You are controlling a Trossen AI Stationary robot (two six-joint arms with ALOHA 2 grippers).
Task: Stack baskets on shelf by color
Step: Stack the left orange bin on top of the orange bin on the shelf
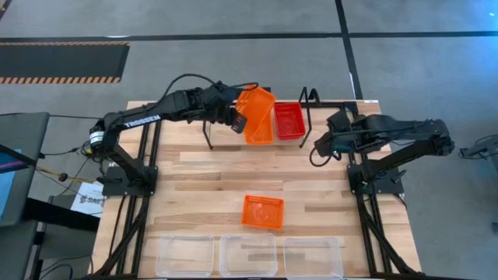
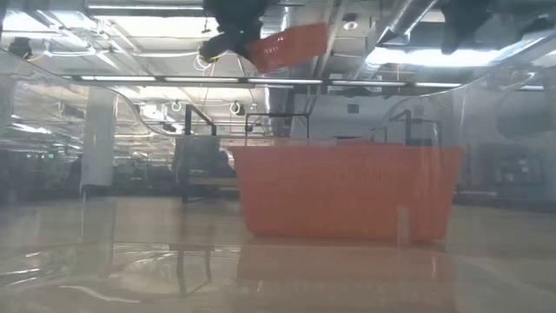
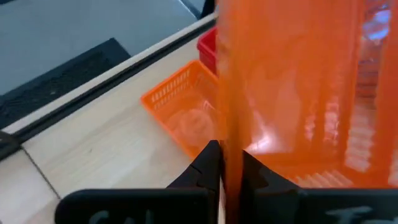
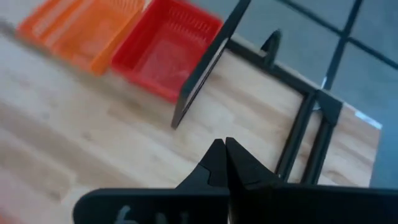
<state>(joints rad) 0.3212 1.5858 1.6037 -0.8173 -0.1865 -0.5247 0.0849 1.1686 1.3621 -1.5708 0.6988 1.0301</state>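
My left gripper [image 1: 240,120] is shut on an orange basket [image 1: 258,105], which hangs tilted over the far middle of the table. Below it a second orange basket [image 3: 177,106] sits beside a red basket [image 1: 289,120], both within the black shelf frame [image 4: 205,68]. A third orange basket [image 1: 263,211] stands on the table's middle and fills the low view [image 2: 347,191]. My right gripper [image 1: 317,146] is shut on nothing, just right of the shelf and above the table. My left gripper pinches one side wall [image 3: 231,140] of the raised orange basket between its two fingers, the wall running edge-on through them. The fingers come from the table's left, slanting down. The basket is lifted clear and tilted, above the other orange basket.
Three clear baskets [image 1: 185,255] [image 1: 247,253] [image 1: 311,255] stand in a row along the near edge. Black upright bars [image 4: 308,124] of the frame rise at the far right corner. Bare wood lies between the shelf and the middle orange basket.
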